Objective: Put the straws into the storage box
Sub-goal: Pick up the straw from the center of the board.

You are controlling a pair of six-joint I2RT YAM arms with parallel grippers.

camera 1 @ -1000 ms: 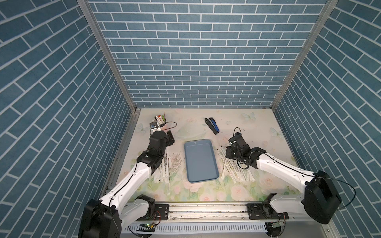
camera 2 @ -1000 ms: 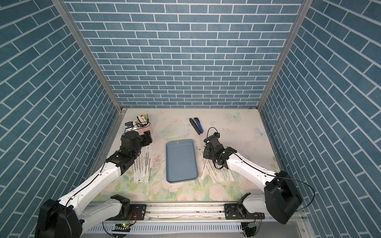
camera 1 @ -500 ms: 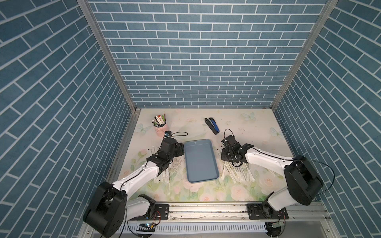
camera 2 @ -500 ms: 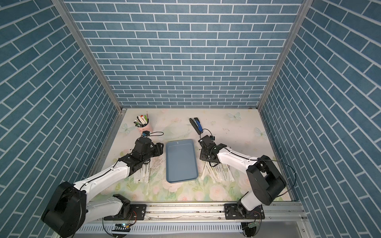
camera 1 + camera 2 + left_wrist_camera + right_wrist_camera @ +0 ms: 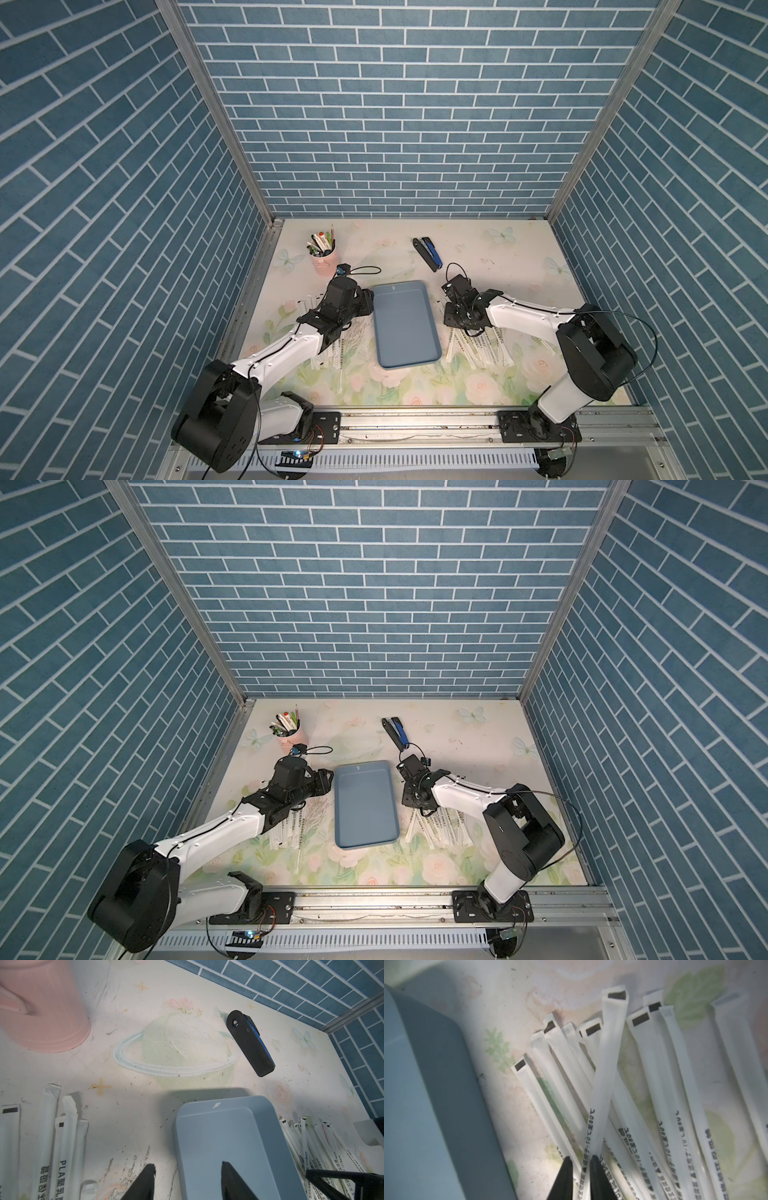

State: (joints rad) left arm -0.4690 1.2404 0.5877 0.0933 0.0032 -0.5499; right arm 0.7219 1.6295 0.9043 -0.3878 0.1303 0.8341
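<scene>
Right claw (image 5: 580, 1158): pressed in on the crossing straw (image 5: 606, 1064), a black tip against each side of the wrapper, on the printed stretch rather than at an end.
Left claw (image 5: 188, 1168): spread, holding nothing, straddling the wall of the box (image 5: 228, 1105) on its own side, one tip over the desk (image 5: 124, 1126), one over the box floor.
Straws: two heaps flat on the desk, one (image 5: 328, 353) left of the box, one (image 5: 478, 349) fanned out on its right; none inside the box in either top view.
Weight: likely next to nothing; only a light squeeze called for.
Stiffness: probably a firm tube in a loose paper sleeve; apt to crease or flatten under a hard pinch.
Slip: smooth paper, likely to slide over its neighbours; some risk of dragging a second straw along.
Where to hold: across the narrow width, near mid-length for balance; top-lying ones first, ahead of those pinned underneath.
Placing: lengthwise, with seemingly little spare length in the box for a skewed drop.
Bystanders: pink cup (image 5: 324, 259) and stapler (image 5: 428, 254) at the back, well apart from both heaps.
</scene>
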